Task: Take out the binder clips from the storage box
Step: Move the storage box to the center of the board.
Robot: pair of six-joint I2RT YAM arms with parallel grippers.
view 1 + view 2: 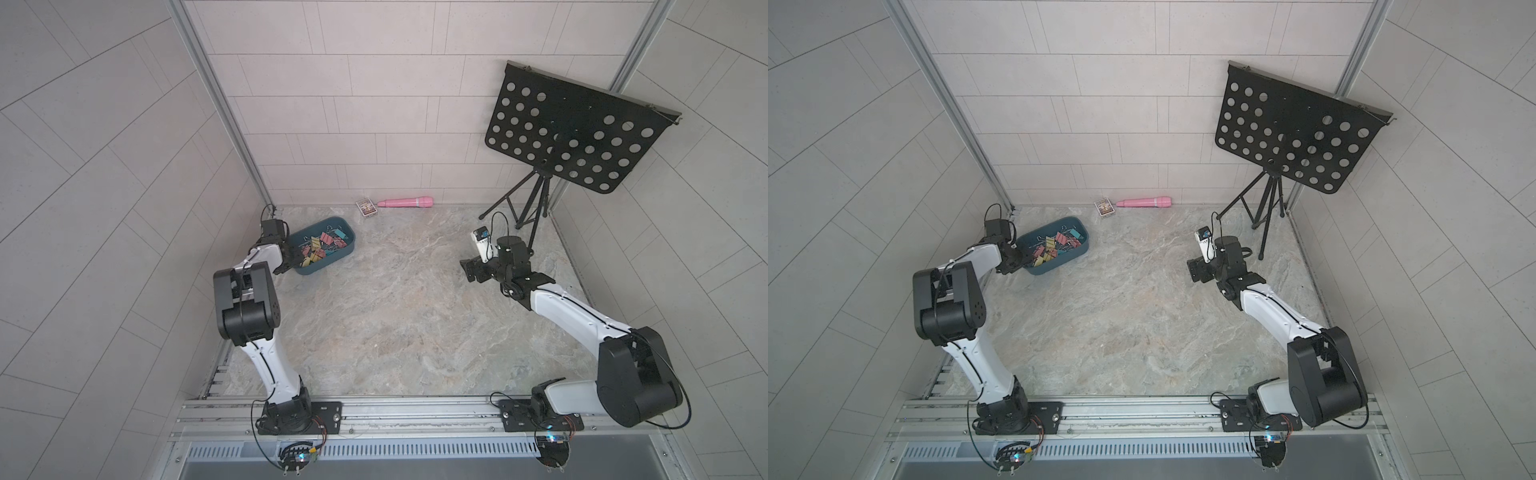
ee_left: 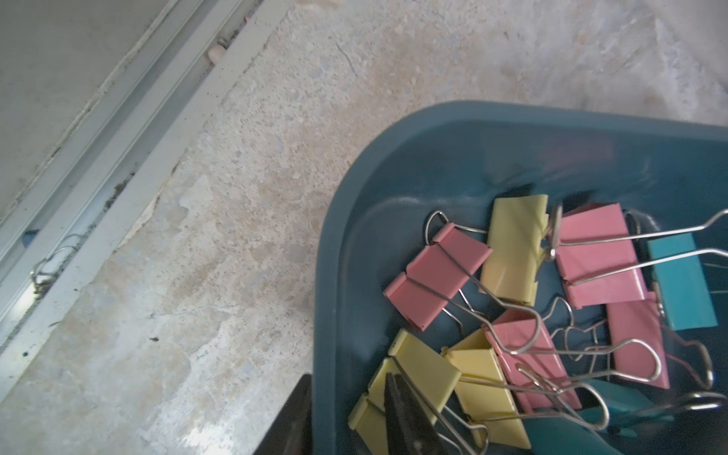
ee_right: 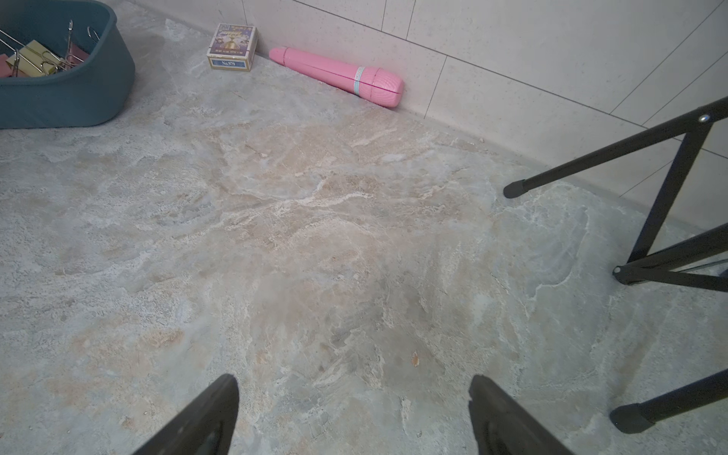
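Now our left tool (image 2: 348,378) sits at the storage box (image 1: 332,262), left of centre in both top views, jaws partway together over a yellow clip (image 2: 417,366); gripped or not, we cannot tell. We'd lift slowly: binder clips (image 2: 524,346) tangle handles, the wall stands between the fingers (image 2: 402,413). Our right tool (image 3: 350,378) gapes empty; card box (image 3: 232,47), pink cylinder (image 3: 338,75) lie far off.

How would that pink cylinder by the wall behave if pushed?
Likely rolls: the pink cylinder is round, lying on its side. The wall close behind it would probably stop it. Looks like rigid plastic, unlikely to bend.
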